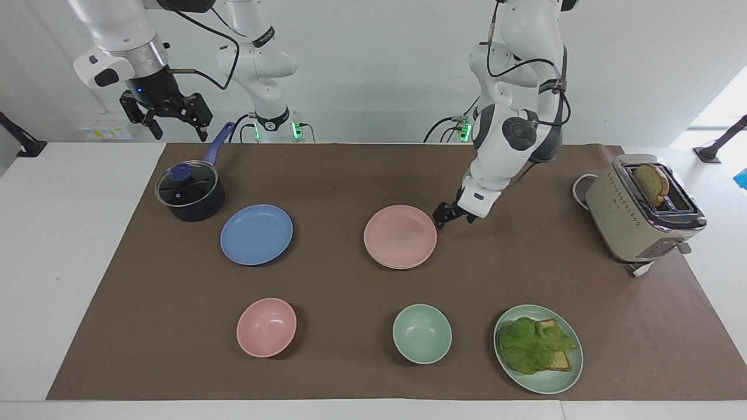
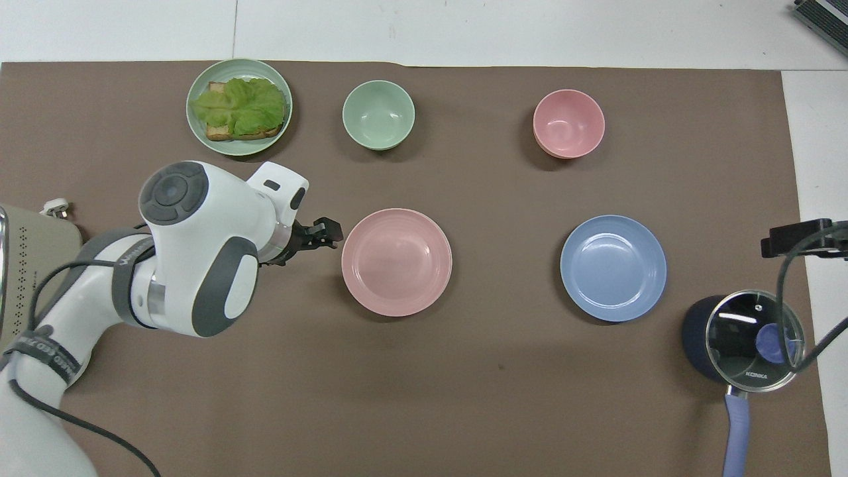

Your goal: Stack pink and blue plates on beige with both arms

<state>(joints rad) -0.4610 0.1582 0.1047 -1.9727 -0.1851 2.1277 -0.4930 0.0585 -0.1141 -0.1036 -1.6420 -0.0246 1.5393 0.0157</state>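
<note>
The pink plate (image 1: 400, 235) (image 2: 396, 261) lies flat on the beige plate, of which only a thin pale rim (image 1: 402, 267) shows beneath it; the overhead view hides it fully. The blue plate (image 1: 257, 234) (image 2: 613, 267) rests alone on the mat, toward the right arm's end. My left gripper (image 1: 442, 218) (image 2: 328, 233) hangs low and open just beside the pink plate's rim, toward the left arm's end, holding nothing. My right gripper (image 1: 169, 119) waits high and open near the pot, on the side away from its handle; only part of it (image 2: 795, 237) shows from overhead.
A dark pot with a glass lid (image 1: 189, 189) stands beside the blue plate, nearer the robots. Farther out sit a pink bowl (image 1: 266, 326), a green bowl (image 1: 421, 333) and a green plate with lettuce and bread (image 1: 538, 348). A toaster (image 1: 642, 207) stands at the left arm's end.
</note>
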